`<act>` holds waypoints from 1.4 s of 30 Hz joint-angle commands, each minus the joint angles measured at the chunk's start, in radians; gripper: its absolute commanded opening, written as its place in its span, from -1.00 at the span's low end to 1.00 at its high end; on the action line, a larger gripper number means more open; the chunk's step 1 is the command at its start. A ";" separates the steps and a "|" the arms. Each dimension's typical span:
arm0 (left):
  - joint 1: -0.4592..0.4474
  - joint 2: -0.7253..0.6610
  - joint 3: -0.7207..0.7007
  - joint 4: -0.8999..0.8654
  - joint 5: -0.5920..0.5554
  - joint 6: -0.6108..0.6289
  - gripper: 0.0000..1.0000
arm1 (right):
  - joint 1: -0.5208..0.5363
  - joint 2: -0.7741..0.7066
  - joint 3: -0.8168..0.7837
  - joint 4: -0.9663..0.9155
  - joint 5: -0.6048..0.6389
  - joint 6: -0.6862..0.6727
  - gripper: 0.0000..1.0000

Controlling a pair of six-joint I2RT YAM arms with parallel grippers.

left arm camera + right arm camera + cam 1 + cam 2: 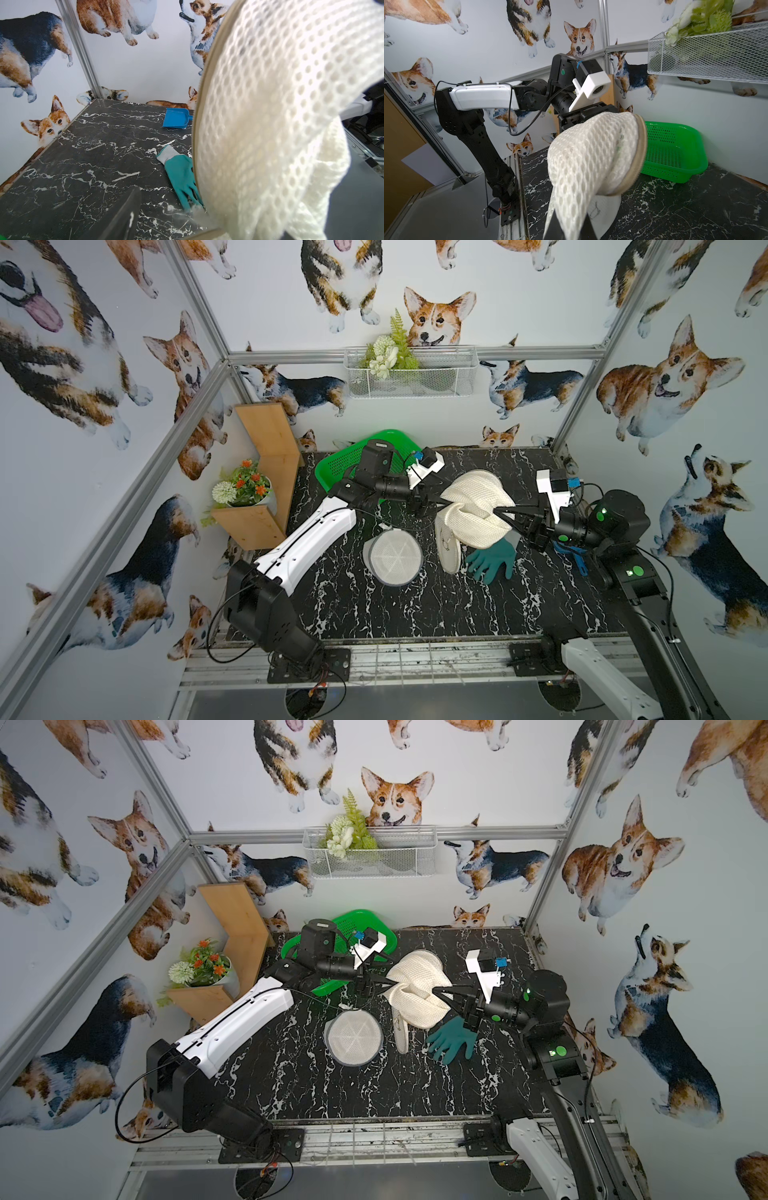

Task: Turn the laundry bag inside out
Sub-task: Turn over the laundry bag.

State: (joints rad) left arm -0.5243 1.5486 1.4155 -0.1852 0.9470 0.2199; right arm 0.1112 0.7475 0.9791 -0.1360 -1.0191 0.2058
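You've got one black marble table and three containers.

Green plastic basket: back-left corner of the table, with the left arm crossing over it. Its perforated floor shows in the right wrist view.

White wire basket: hung on the back wall, holding one bunch of white flowers and fern at one end.

Laundry bag: white mesh, one, held up off the table between the two arms, right of centre. You can see its tan zipper rim in both wrist views.

Right gripper: clamped tight on a fold of the mesh.

Left gripper: jaws spread wide at the bag's opposite edge. You can't tell whether the mesh sits between them.

Round mesh disc: one, flat on the table, left of the bag.

White pot: on the wooden shelf at the left wall, holding orange and white flowers.

White flat piece: one, on the table under the bag. You can't tell if it's attached.

Teal glove: one, palm down, just beside that piece.

Blue dustpan: one, beyond the glove, mostly under the right arm in both top views.
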 commanded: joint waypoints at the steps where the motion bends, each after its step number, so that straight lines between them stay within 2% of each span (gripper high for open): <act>1: 0.004 -0.028 -0.031 0.114 -0.009 -0.070 0.53 | 0.000 0.005 -0.001 0.164 0.050 0.061 -1.00; 4: -0.010 -0.057 -0.046 0.262 -0.063 -0.161 0.56 | -0.001 0.016 0.002 0.069 0.078 0.017 -1.00; 7: -0.050 -0.061 -0.012 0.286 -0.154 -0.153 0.58 | 0.000 0.025 0.005 0.005 0.113 -0.011 -1.00; 12: -0.148 -0.051 0.063 0.196 -0.458 0.020 0.65 | 0.001 0.033 0.021 -0.026 0.126 -0.011 -1.00; 20: -0.233 -0.036 0.126 0.132 -0.756 0.191 0.66 | 0.001 0.044 0.052 -0.055 0.161 -0.005 -1.00; 22: -0.252 -0.021 0.157 0.107 -0.790 0.214 0.67 | 0.001 0.045 0.053 -0.054 0.164 -0.005 -1.00; 27: -0.257 -0.017 0.197 0.053 -0.693 0.190 0.66 | 0.002 0.049 0.075 -0.103 0.268 -0.038 -1.00; 29: -0.257 -0.022 0.205 0.009 -0.734 0.195 0.63 | 0.001 0.050 0.086 -0.126 0.316 -0.053 -1.00; 35: -0.230 0.010 0.253 -0.191 -1.161 0.200 0.45 | 0.001 0.050 0.093 -0.109 0.294 -0.034 -1.00; 37: -0.229 0.011 0.268 -0.214 -1.178 0.224 0.47 | 0.001 0.052 0.094 -0.100 0.289 -0.026 -1.00; 42: -0.227 -0.073 0.193 -0.096 -0.947 0.182 0.60 | 0.002 0.068 0.102 -0.111 0.309 -0.025 -1.00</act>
State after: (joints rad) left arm -0.7547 1.5093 1.6333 -0.3351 -0.0814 0.4316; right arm 0.1112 0.8116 1.0683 -0.2581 -0.7296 0.1741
